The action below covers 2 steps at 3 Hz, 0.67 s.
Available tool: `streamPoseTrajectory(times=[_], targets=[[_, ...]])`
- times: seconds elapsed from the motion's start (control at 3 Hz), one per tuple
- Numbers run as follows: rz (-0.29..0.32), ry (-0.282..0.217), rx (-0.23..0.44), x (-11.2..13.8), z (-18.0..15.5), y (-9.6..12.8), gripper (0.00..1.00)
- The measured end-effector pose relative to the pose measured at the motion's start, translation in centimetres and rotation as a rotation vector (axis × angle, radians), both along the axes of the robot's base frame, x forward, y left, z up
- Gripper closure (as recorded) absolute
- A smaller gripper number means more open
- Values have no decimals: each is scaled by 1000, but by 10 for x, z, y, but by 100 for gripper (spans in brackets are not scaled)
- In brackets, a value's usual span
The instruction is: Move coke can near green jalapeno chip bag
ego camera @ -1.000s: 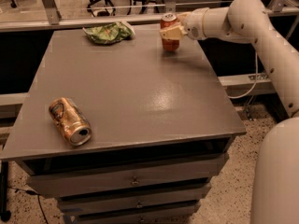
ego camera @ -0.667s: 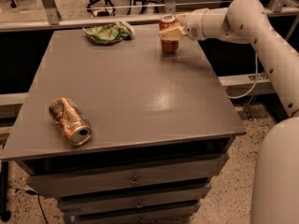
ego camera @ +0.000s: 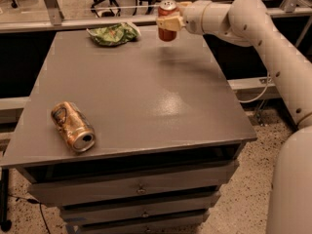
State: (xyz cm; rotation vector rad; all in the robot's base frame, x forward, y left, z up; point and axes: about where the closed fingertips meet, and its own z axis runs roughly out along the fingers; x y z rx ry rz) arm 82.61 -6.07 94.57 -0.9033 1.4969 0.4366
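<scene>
1. The grey table [ego camera: 146, 106] is taking up most of the view, with drawers [ego camera: 139, 189] stacked under it.
2. The pale arm [ego camera: 273, 48] is reaching in from the right, across the table's far right corner.
3. The green jalapeno chip bag [ego camera: 113, 34] is lying crumpled and flattish at the far edge, left of centre. It is looking soft and light, so I am guessing a nudge would slide it.
4. A gold can [ego camera: 73, 126] is lying on its side near the front left, well apart from everything else.
5. The coke can [ego camera: 166, 9] is hanging upright just right of the bag, seemingly clear of the table, and not touching the bag.
6. The tool [ego camera: 168, 24] is clenching the coke can around its middle from the right side, with the silver top showing above.
7. Judging by its look, the can is going to handle as stiff but thin-walled and slick:
   - a mid-body hold is suiting it best;
   - too hard a squeeze is risking a dent;
   - a tilted set-down is risking a tip towards the bag.
</scene>
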Motion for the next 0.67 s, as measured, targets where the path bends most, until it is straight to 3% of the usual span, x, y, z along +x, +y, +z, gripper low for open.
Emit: streamPoseTrajectory(times=[0.33,0.67], targets=[[-3,-31,33,14,19,21,100],[22,-17,43,27,16,47,100]])
